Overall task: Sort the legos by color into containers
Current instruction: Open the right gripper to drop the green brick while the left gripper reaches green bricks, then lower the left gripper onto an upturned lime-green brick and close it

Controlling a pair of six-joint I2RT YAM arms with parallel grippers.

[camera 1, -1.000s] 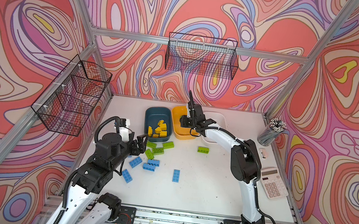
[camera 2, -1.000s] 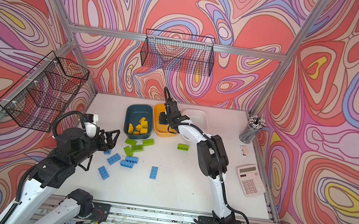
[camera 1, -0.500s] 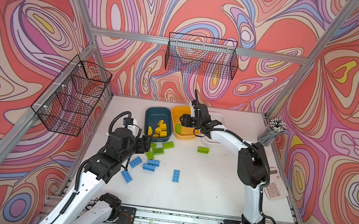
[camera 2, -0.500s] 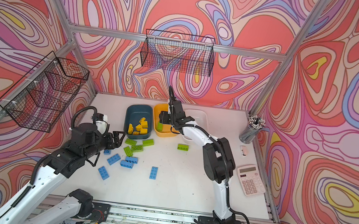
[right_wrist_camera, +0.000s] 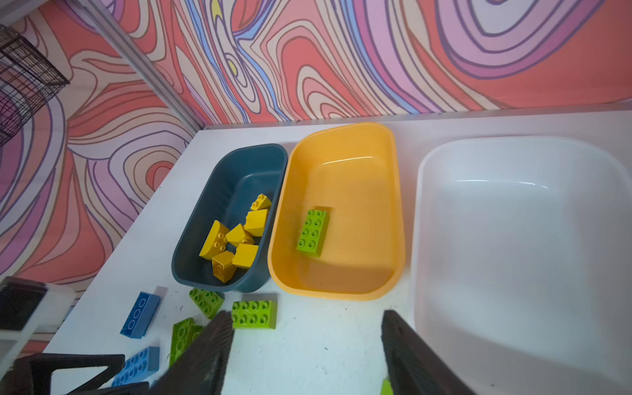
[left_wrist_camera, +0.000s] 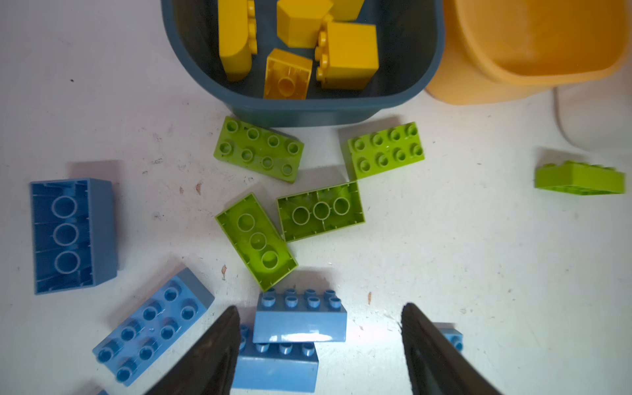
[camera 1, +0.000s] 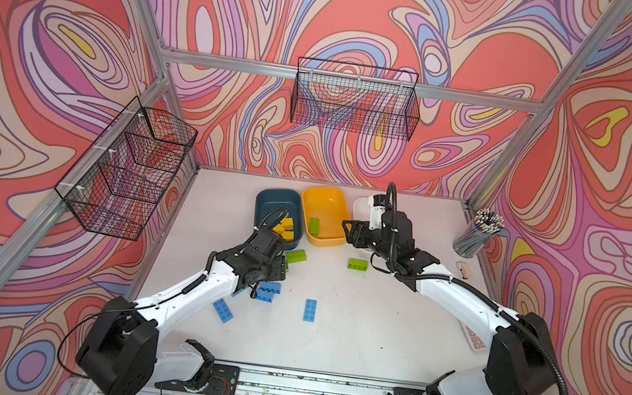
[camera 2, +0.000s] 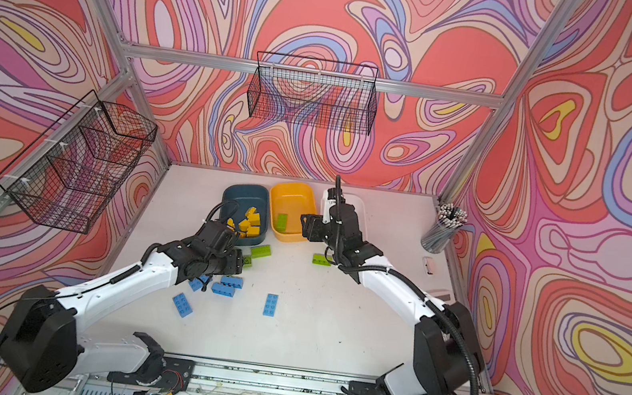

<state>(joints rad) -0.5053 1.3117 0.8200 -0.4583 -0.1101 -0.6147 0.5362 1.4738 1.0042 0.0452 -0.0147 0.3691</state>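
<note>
In both top views the right arm [camera 1: 459,298] covers most of the white tub [camera 1: 360,207]; in a top view it also overlaps the calculator [camera 1: 475,342]. The left arm [camera 1: 187,294] hides several green bricks [camera 1: 295,255]. A pale thing [camera 1: 463,269] right of that arm is too small to tell.

In the left wrist view the teal tub [left_wrist_camera: 410,68] and yellow tub [left_wrist_camera: 478,85] run off the frame, and a finger [left_wrist_camera: 431,359] hides all but a corner of a blue brick [left_wrist_camera: 453,337].

In the right wrist view only a lime-green sliver [right_wrist_camera: 386,388] shows at the edge.
</note>
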